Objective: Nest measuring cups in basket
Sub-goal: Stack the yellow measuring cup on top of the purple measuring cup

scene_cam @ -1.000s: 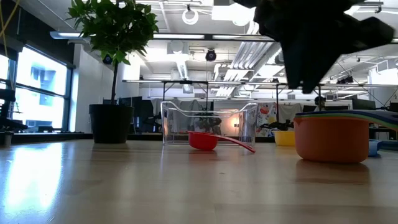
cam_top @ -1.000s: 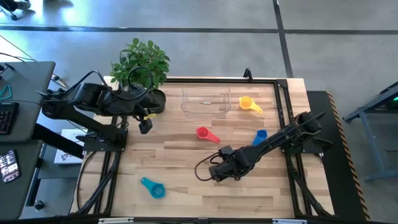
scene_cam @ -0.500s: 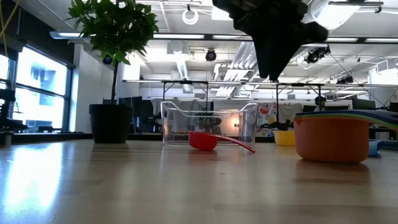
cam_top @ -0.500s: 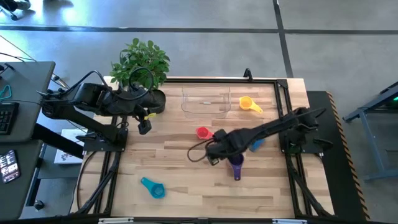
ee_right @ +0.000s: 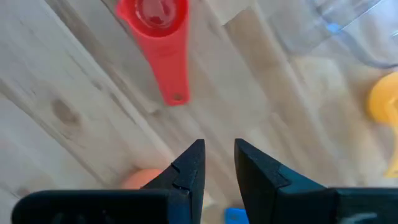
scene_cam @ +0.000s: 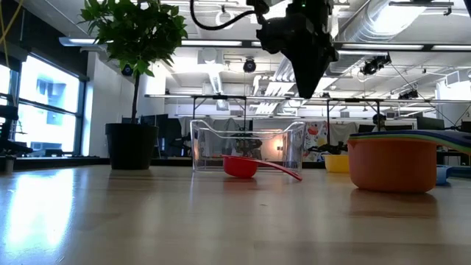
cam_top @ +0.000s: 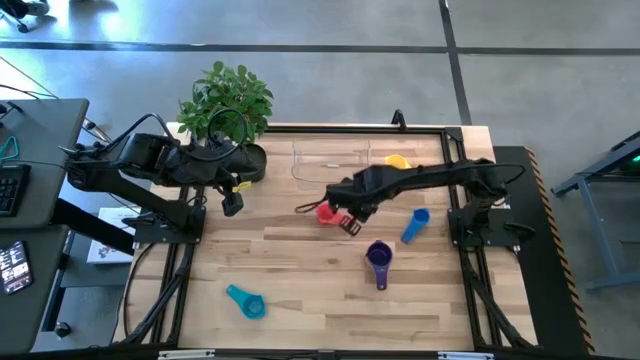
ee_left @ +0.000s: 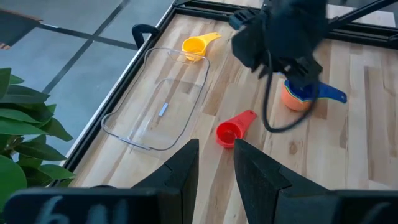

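Observation:
My right gripper (cam_top: 350,222) hangs open above the table, fingers pointing down, just beside the red measuring cup (cam_top: 325,213) and its handle (ee_right: 171,81); nothing is between its fingers (ee_right: 219,146). A nested stack of cups, orange outside (scene_cam: 392,163) and purple on top (cam_top: 378,257), stands on the table nearer the front. Blue (cam_top: 415,222), yellow (cam_top: 398,162) and teal (cam_top: 245,301) cups lie singly on the wood. The clear basket (cam_top: 330,165) rests at the far edge. My left gripper (cam_top: 233,203) waits open at the far left (ee_left: 216,146).
A potted plant (cam_top: 228,105) in a dark pot stands at the far left corner, next to the left arm. A black frame rail (cam_top: 455,190) runs along the table's right side. Bare wood lies between the teal cup and the stack.
My right gripper has risen from the nested stack and gone toward the table's far edge, rolling its wrist, and now hangs by the red cup. The stack stays standing where it was, now uncovered in the high view.

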